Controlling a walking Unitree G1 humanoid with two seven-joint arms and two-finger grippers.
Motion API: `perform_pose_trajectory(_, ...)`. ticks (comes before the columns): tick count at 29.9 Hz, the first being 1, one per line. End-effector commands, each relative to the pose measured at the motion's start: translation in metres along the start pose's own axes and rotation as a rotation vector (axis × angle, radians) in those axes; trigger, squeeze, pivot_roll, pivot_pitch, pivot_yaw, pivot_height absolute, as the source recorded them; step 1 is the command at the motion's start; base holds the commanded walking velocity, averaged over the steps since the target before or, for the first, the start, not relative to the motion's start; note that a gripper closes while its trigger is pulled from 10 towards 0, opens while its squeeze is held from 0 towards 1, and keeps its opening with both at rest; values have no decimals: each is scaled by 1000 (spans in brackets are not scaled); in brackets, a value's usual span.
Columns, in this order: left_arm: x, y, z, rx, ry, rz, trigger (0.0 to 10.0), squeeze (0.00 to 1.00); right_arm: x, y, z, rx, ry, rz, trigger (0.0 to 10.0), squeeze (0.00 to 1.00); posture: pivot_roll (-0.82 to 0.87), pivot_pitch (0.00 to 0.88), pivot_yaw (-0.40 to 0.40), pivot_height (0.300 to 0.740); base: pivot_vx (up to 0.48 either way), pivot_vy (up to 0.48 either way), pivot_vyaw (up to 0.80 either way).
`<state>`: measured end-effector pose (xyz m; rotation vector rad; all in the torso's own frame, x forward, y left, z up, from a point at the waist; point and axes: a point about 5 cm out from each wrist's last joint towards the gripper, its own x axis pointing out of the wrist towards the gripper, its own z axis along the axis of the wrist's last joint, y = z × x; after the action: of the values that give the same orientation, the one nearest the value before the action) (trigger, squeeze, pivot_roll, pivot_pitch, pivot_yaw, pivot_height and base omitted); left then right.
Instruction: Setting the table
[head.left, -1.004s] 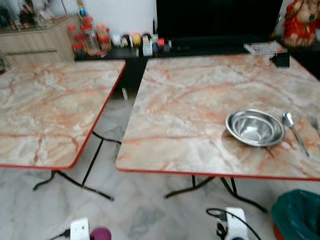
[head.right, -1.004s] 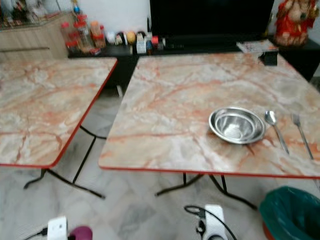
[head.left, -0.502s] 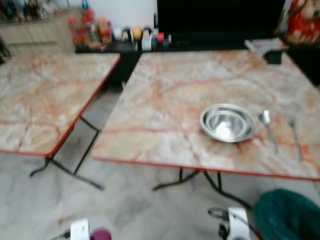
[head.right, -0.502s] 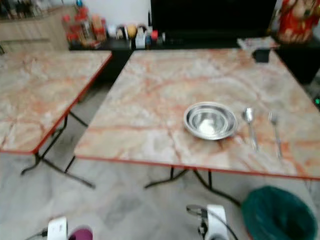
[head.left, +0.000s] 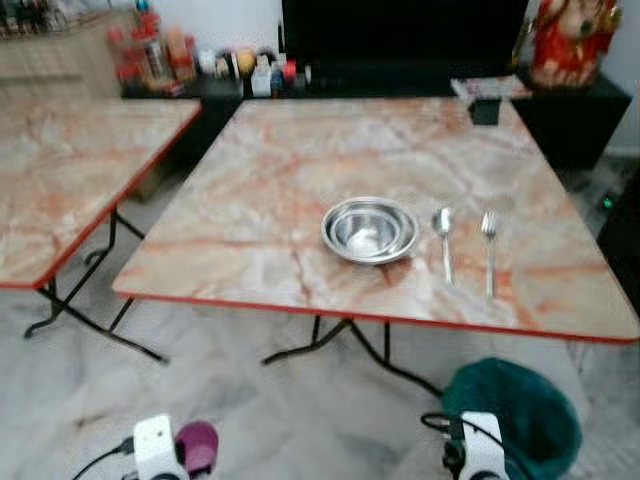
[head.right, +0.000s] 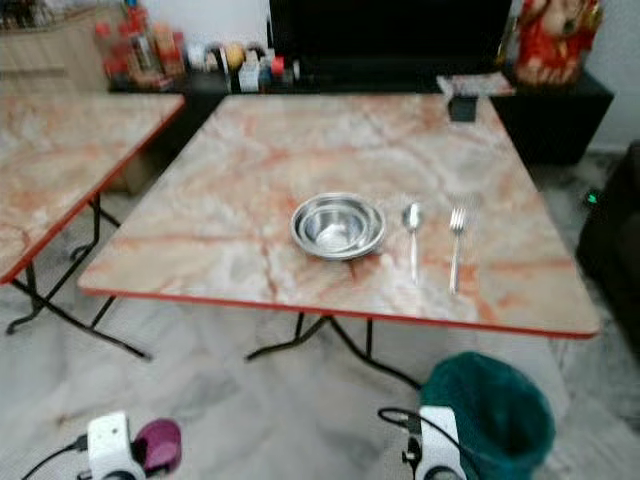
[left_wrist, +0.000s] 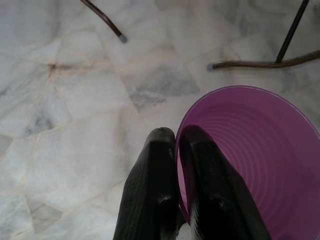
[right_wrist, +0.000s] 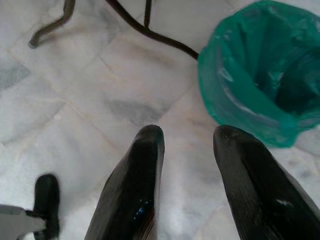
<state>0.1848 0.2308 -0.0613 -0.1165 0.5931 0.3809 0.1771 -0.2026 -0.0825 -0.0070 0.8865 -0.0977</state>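
Observation:
A steel bowl sits near the front edge of the marble-patterned table. To its right lie a spoon and then a fork. My left gripper hangs low over the floor, shut on the rim of a purple cup; the cup also shows beside my left wrist at the bottom of the head view. My right gripper hangs open above the floor tiles, holding nothing.
A second marble table stands to the left with a gap between. A green-lined bin stands on the floor by the front right of the set table. Bottles and jars line a dark shelf behind. A small black object rests on the far edge.
The view has swung right and pulled back; the bowl, spoon and fork now sit nearer the picture's centre. The things on the table have not moved.

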Motion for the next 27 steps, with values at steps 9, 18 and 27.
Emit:
perform_pose_trajectory(9, -20, 53, 128, -5, -662, 374, 10000, 0, 1, 9, 1, -29, 5, 41, 10000, 0, 103, 58, 2, 740, 0, 0, 0)
perform_pose_trajectory(18, -49, 14, 259, -128, -1043, 58, 10000, 0, 2, 11, 5, -29, 0, 44, 10000, 0, 102, 48, 5, 740, 0, 0, 0)
perform_pose_trajectory(27, -58, -50, 307, -295, -971, -377, 10000, 0, 2, 16, 4, 1, -3, 37, 10000, 0, 82, 40, 35, 740, 0, 0, 0)
